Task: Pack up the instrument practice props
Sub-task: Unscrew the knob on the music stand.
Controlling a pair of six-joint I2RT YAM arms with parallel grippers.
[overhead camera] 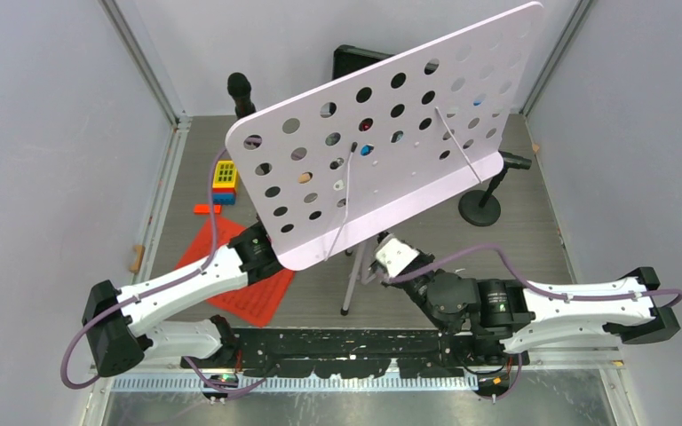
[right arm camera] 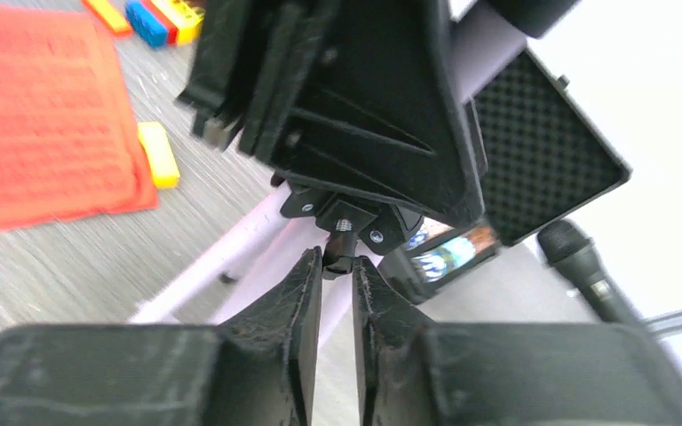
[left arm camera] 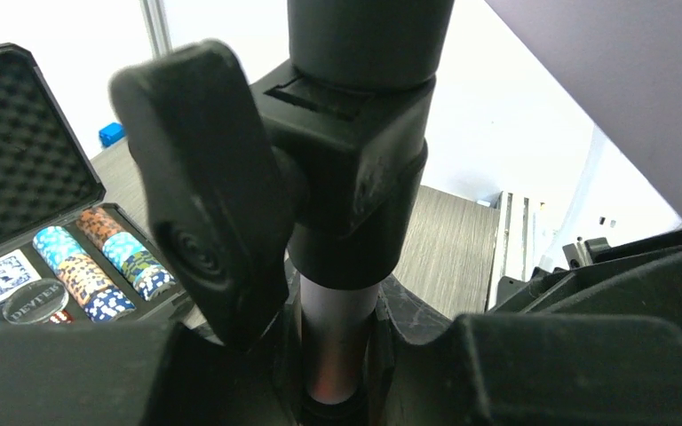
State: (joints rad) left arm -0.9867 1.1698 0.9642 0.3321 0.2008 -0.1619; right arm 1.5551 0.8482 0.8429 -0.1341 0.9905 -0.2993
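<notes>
The white hole-punched music rack (overhead camera: 391, 133) stands tilted on its silver tripod leg (overhead camera: 350, 286). My left gripper (left arm camera: 337, 355) is shut on the rack's silver pole (left arm camera: 336, 311), just below the black clamp collar and its knob (left arm camera: 204, 195). From above, the left gripper (overhead camera: 260, 250) is mostly hidden under the rack's lower edge. My right gripper (right arm camera: 337, 263) is opening around a small black screw knob (right arm camera: 338, 257) beneath the rack's black bracket (right arm camera: 355, 115); from above the right gripper (overhead camera: 376, 264) sits by the pole. A red mat lies on the table. One microphone (overhead camera: 240, 89) stands at the back left, another (overhead camera: 515, 161) at the right.
An open black case of poker chips (left arm camera: 89, 266) sits behind the rack. Yellow and blue toy blocks (overhead camera: 224, 182) lie left of it, and a yellow block (right arm camera: 158, 153) is beside the red mat. The right microphone's round base (overhead camera: 479, 209) stands near the right wall.
</notes>
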